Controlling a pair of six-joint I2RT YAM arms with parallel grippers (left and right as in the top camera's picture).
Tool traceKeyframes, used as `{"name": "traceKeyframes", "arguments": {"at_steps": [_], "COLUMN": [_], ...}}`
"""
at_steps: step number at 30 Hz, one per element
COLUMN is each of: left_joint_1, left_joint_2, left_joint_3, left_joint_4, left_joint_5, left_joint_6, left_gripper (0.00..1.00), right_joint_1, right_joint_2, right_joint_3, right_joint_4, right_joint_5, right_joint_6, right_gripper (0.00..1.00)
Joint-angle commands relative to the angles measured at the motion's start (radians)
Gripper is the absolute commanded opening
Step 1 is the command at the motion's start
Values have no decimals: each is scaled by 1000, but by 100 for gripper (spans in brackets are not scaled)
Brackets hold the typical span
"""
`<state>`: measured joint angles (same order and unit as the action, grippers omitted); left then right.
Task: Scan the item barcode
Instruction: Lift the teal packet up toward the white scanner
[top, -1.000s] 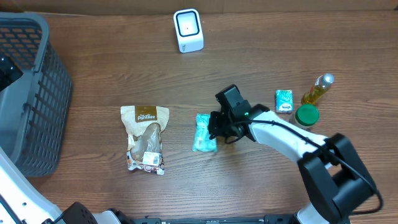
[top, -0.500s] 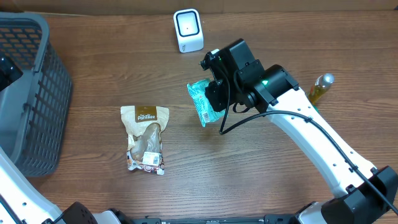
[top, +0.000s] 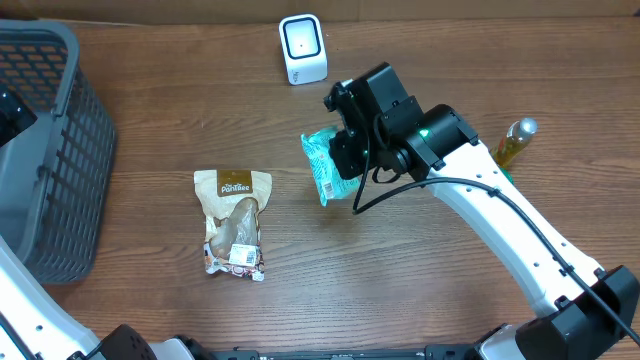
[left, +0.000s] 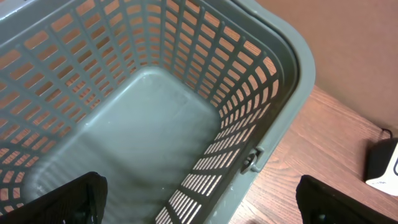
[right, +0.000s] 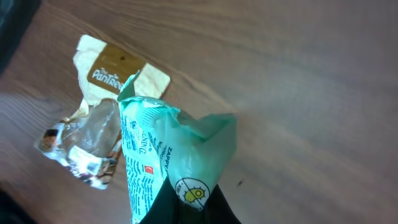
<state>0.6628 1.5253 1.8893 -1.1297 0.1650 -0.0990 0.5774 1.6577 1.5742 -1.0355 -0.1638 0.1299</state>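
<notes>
**right gripper holding green packet up near the scanner**

the right gripper (top: 345, 158) is clamping shut on one end of a green packet (top: 320, 168), and the packet is hanging out to the gripper's left side in the overhead view, tilted, with its printed face turning upward. in the right wrist view the same gripper (right: 186, 208) is pinching the packet (right: 168, 155) at its lower end, and the crinkled wrapper is rising from the dark fingers with the wooden surface (top: 180, 100) lying well below it. a barcode is showing on the wrapper near its lower end in the overhead view.

the white scanner (top: 302, 48) is standing at the far edge of the surface, near the packet but apart from it, slightly to its left in the overhead view. a brown snack bag (top: 235, 222) is lying flat on the surface, well apart from the packet. a yellow bottle (top: 510, 143) is standing on the other side of the right arm.

the left gripper (left: 199, 208) is hovering over the grey basket (left: 273, 56) with its fingers (left: 68, 199) standing wide apart and nothing between them. the basket (top: 60, 150) is sitting at the left end of the surface.
</notes>
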Motion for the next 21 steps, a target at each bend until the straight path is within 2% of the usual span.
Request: {"name": "traceKeyframes", "arguments": {"at_steps": [1, 7, 18, 21], "left_joint_1": [-2, -2, -2, -2], "left_joint_2": [4, 4, 4, 4], "left_joint_3": [-6, -6, -6, -6], "left_joint_4": [4, 3, 6, -1], "left_joint_5": [11, 11, 13, 80], "left_joint_6": [-6, -6, -12, -123], "left_gripper": [99, 100, 100, 100], "right_joint_1": [-1, -1, -3, -3], "right_joint_2": [-6, -6, -6, -6], "right_joint_3": [-1, -2, -2, -2], "right_joint_4": [-20, -21, -18, -23], "right_joint_5": [-3, -127, -164, -164], "right_joint_6": [205, 231, 293, 293], "right_gripper": [4, 4, 4, 4]}}
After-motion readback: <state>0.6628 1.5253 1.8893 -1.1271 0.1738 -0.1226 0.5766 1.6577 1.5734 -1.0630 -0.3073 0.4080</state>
